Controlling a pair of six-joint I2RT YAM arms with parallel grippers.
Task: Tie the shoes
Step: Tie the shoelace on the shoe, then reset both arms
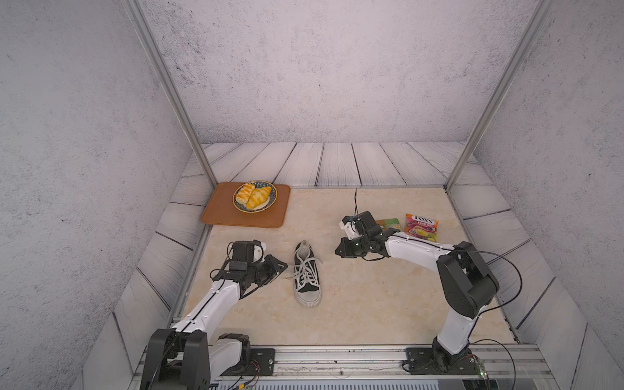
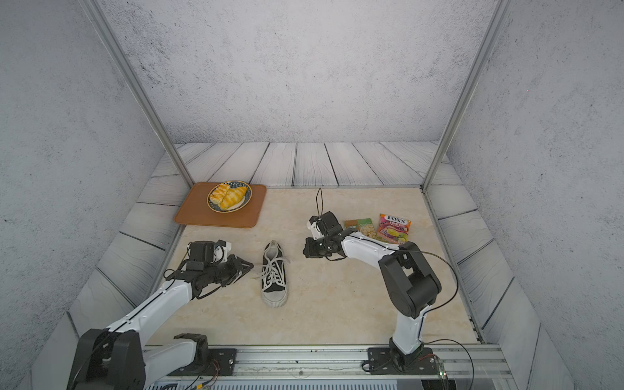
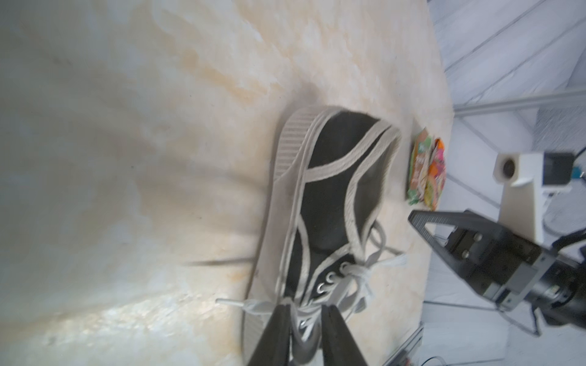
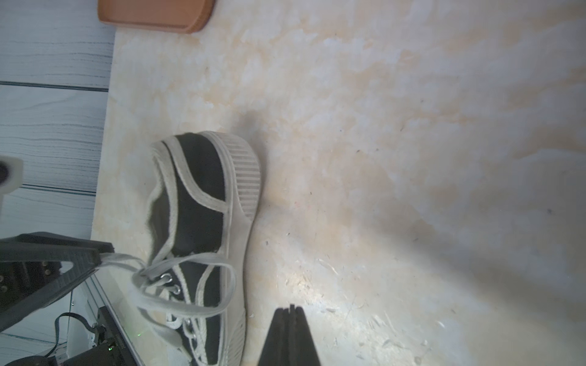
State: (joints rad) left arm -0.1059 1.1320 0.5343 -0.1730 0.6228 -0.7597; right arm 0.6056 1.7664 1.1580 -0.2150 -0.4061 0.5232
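Cloth, rubber and plastic on my bench.
The shoe is matt black canvas with a ribbed, scuffed white rubber sole, flat woven laces and shiny metal eyelets. My table looks like smooth, faintly glossy marble; the tray is matt brown; the sweet packet is glossy foil. My right gripper is matt black plastic, my arm shells glossy white.

My white-and-black left arm stretches low, its black 2-fingered left gripper pointing toward 3 o'clock, jaws slightly parted. My white-and-black right arm folds over, its black right gripper pointing toward 9 o'clock, jaws pressed together.
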